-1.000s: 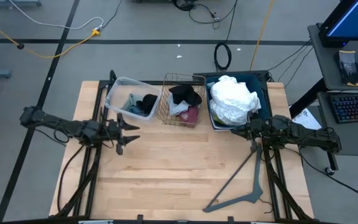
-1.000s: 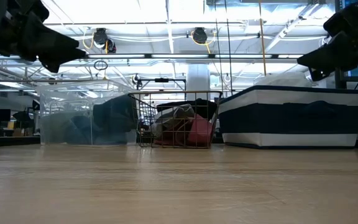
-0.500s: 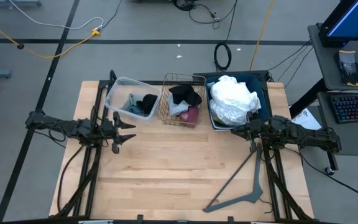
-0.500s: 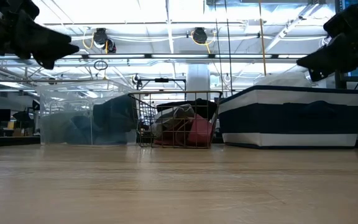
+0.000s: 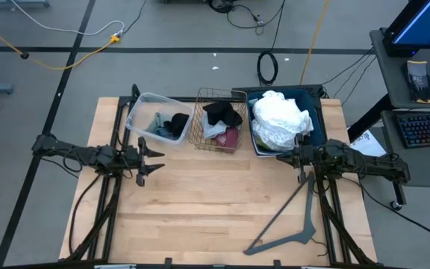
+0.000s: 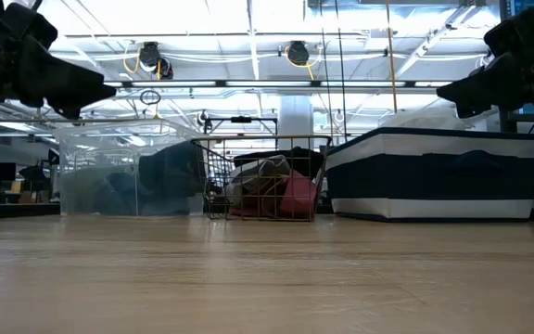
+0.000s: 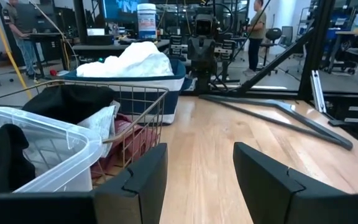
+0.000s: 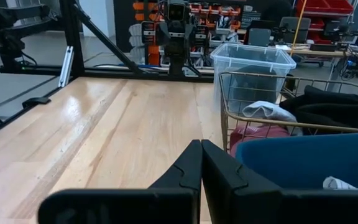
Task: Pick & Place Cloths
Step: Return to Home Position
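The large white cloth (image 5: 281,119) is heaped in a blue bin (image 5: 316,104). A wire basket (image 5: 200,123) holds a black cloth (image 5: 222,113), a maroon cloth (image 5: 231,139) and a pale grey piece (image 5: 215,131). A clear plastic bin (image 5: 136,112) holds a teal-blue cloth (image 5: 157,123) and another black cloth (image 5: 176,123). No yellow cloth is in view. My left gripper (image 5: 155,159) hangs open above the table, near the clear bin's front. My right gripper (image 5: 281,158) is shut and hovers just in front of the blue bin's near wall (image 8: 303,162).
A grey plastic hanger (image 5: 290,217) lies on the table's right near part, its long bar reaching up toward my right gripper. The three containers stand in a row along the far edge. Bare wood (image 5: 207,194) spreads across the middle and near left.
My left gripper has drawn back a little toward the table's left edge. My right gripper has edged slightly toward the table's left. The cloths and containers lie as before.
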`<action>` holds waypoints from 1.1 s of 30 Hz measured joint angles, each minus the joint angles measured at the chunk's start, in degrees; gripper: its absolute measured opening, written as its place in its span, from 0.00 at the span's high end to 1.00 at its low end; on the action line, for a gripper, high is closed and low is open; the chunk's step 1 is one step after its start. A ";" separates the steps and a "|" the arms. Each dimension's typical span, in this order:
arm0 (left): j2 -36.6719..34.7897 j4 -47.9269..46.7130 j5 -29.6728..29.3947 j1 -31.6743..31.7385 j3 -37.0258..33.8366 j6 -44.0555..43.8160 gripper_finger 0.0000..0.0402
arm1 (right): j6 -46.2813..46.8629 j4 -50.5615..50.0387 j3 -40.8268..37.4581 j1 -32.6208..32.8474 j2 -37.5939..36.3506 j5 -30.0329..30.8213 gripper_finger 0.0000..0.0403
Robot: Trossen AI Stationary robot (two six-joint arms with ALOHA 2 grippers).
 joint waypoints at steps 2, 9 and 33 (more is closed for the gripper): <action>0.17 -0.01 0.00 0.00 0.00 -0.55 0.54 | -0.42 -0.01 0.00 -0.01 0.02 0.01 1.00; 0.22 -0.05 0.00 0.00 0.04 -1.12 0.54 | -1.28 -0.07 0.00 -0.01 0.02 0.02 1.00; 0.22 0.08 0.00 0.00 0.09 -2.39 0.54 | -1.28 -0.16 0.00 0.00 0.04 -0.17 0.99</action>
